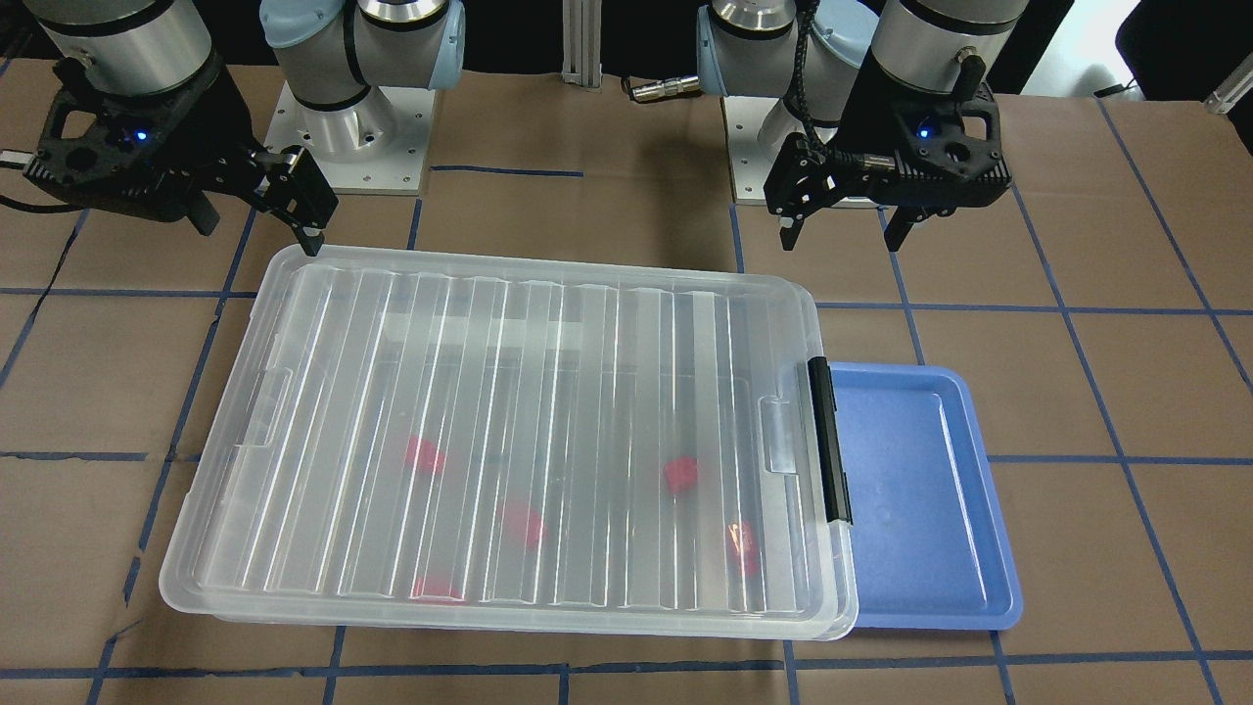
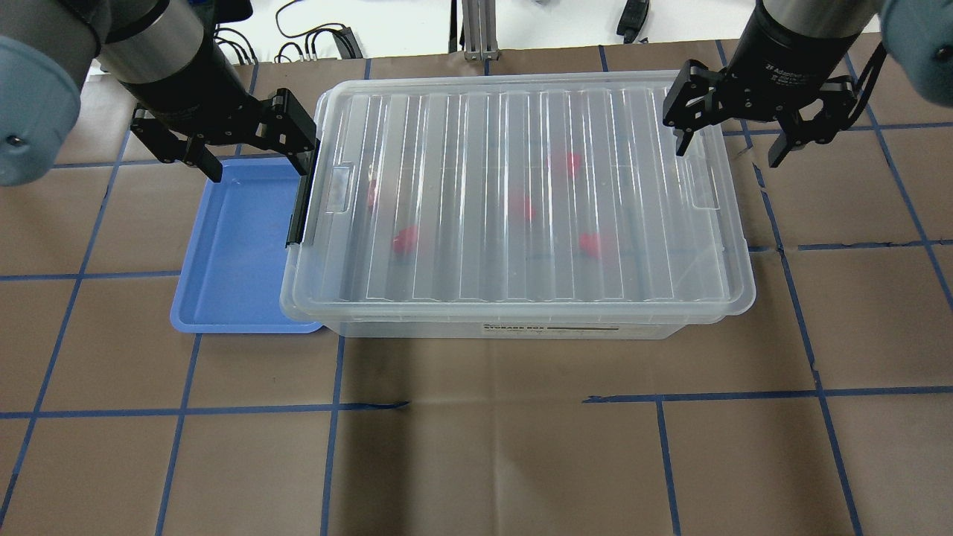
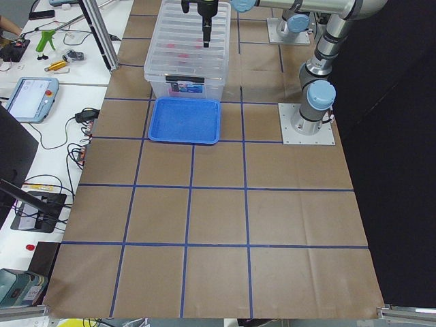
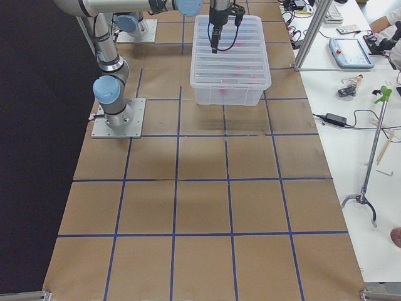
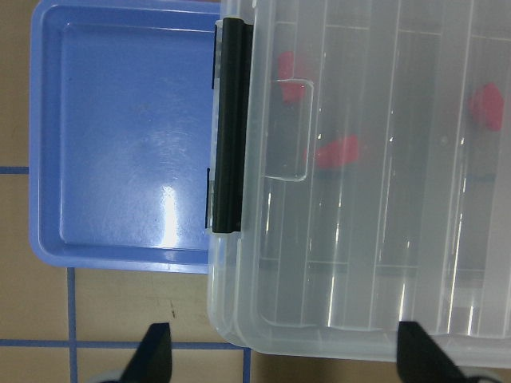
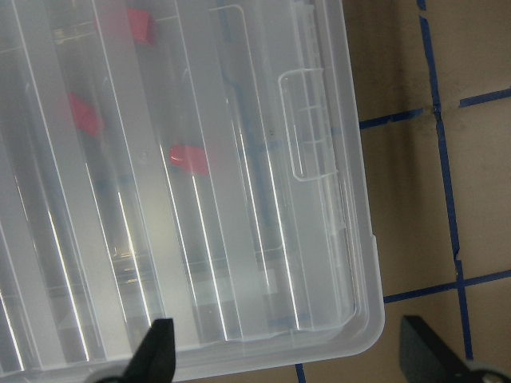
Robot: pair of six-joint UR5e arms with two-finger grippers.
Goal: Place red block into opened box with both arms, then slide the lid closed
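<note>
The clear box [image 2: 551, 327] stands mid-table with the ribbed lid [image 2: 521, 126] lying over it. Its black latch bar [image 2: 300, 205] is at the end towards my left arm. Several red blocks show blurred through the lid, among them one [image 2: 406, 238] near the latch end, one [image 2: 569, 164] farther back and one [image 1: 680, 473]. My left gripper [image 2: 260, 170] hangs open above the latch-end back corner with nothing in it, its fingers [image 5: 156, 355] wide apart. At the opposite short end, my right gripper [image 2: 730, 154] is open and holds nothing, one finger [image 6: 156, 355] over the lid's corner.
A blue tray [image 2: 231, 253] lies flat beside the box's latch end, partly under it. Both arm bases [image 1: 348, 127] stand behind the box. Benches with tools and cables [image 3: 41, 61] run along the table's side opposite the arm bases. Blue tape lines cross the brown tabletop [image 2: 476, 447].
</note>
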